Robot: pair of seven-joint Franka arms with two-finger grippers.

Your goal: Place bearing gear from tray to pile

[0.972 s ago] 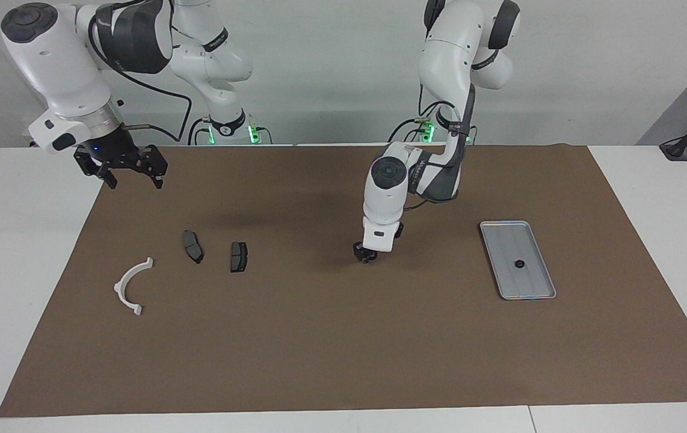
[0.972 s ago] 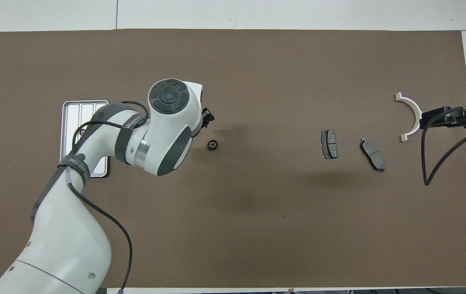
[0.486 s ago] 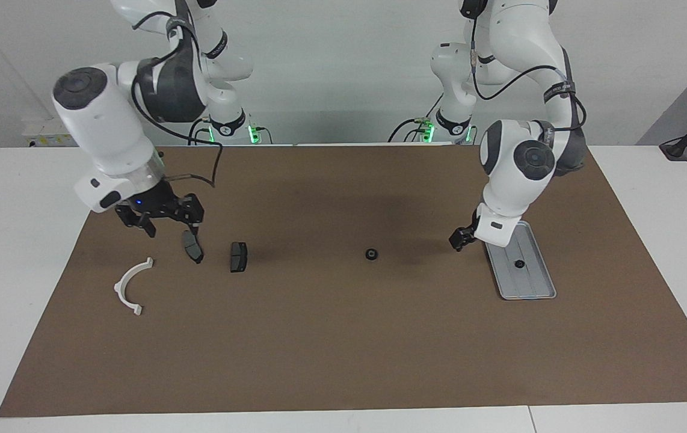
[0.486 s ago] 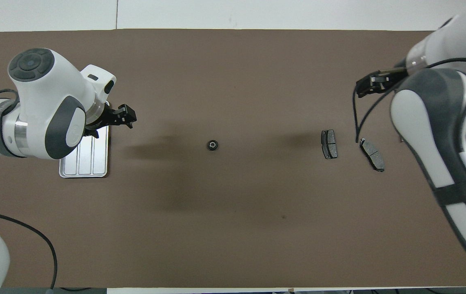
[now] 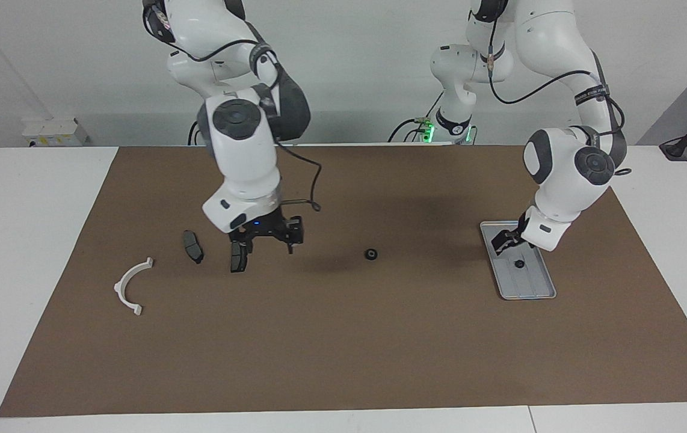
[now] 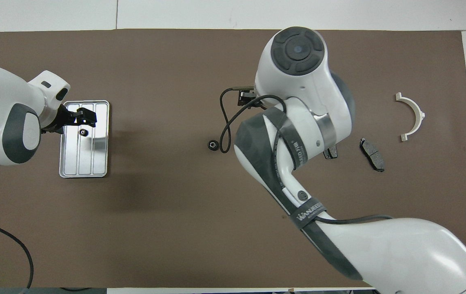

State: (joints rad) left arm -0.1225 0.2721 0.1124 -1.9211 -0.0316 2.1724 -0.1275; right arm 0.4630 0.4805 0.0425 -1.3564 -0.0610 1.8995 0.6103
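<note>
A small black bearing gear (image 5: 370, 254) (image 6: 212, 145) lies alone on the brown mat, midway between the tray and the pile. A second small dark gear (image 5: 519, 263) (image 6: 82, 132) lies in the silver tray (image 5: 527, 296) (image 6: 99, 161). My left gripper (image 5: 505, 242) (image 6: 88, 117) hangs open over the tray, just above that gear, holding nothing. The pile is a white half-ring bracket (image 5: 130, 287) (image 6: 412, 116) and two dark brake pads (image 5: 193, 246) (image 6: 371, 149). My right gripper (image 5: 266, 245) hangs open and empty over the mat between the lone gear and the pads.
The brown mat (image 5: 343, 349) covers most of the white table. In the overhead view the right arm's wrist and forearm (image 6: 298, 90) cover one brake pad and most of the right gripper. Cables hang from both wrists.
The left gripper left the bearing gear on the mat's middle and swung back over the tray. The right arm swept from its end of the table to over the mat between the gear and the brake pads.
</note>
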